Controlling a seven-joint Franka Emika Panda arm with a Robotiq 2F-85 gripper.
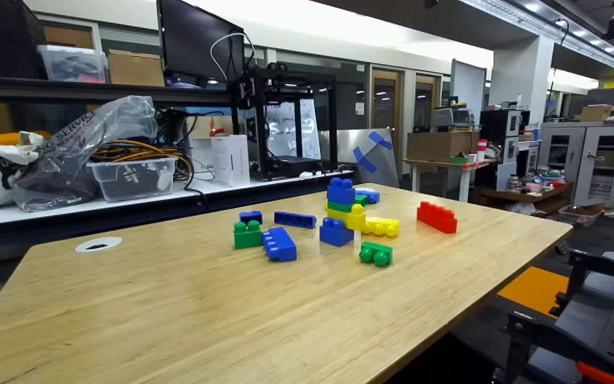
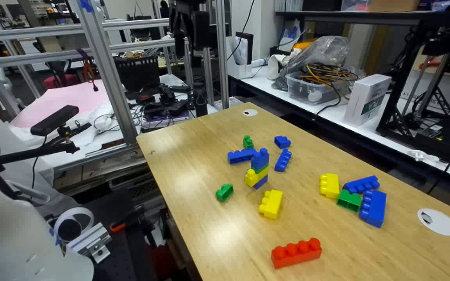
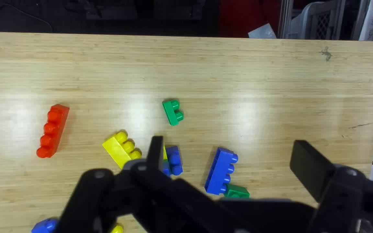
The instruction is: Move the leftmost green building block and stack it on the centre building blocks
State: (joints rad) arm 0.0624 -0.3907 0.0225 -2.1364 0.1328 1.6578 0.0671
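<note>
The leftmost green block [image 1: 247,236] stands studs up on the table beside a long blue brick, whose end stud seems to touch it. It also shows in an exterior view [image 2: 247,143] and in the wrist view [image 3: 237,190], partly hidden by the gripper body. The centre tower [image 1: 350,217], with a blue brick on top of green, yellow and blue ones, also shows in an exterior view [image 2: 262,168]. In the wrist view the tower [image 3: 173,160] is partly behind the left finger. My gripper [image 3: 230,144] is open, empty, and high above the table. It seems to hang at the top of an exterior view [image 2: 188,50].
The long blue brick [image 1: 280,244] lies between green block and tower. Another green brick [image 1: 376,254], a yellow brick [image 2: 272,203] and a red brick [image 2: 296,253] lie around. Several yellow, blue and green bricks cluster farther off [image 2: 373,208]. The table edge [image 3: 141,35] runs along the wrist view's top.
</note>
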